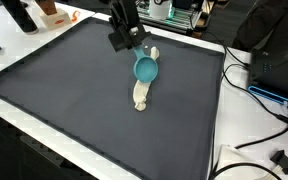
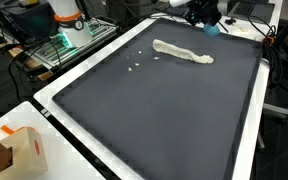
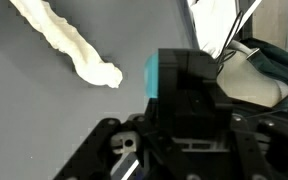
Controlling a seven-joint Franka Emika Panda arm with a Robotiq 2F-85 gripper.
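Wrist view shows you the teal cup [image 3: 152, 75] mostly blocked, near the cream twisted cloth [image 3: 69, 45]. In an exterior view your gripper [image 1: 122, 43] holds the cup above the dark mat [image 1: 54, 90]. I cannot tell its finger spacing. The cup looks grasped.

A cardboard box [image 2: 19, 150] sits near the dark mat [image 2: 154, 110].

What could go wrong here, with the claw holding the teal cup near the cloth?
1. The claw holds the teal cup; a loose grip might let it fall.
2. The twisted cloth lies lower than the cup, so a lowered cup could drag it along.
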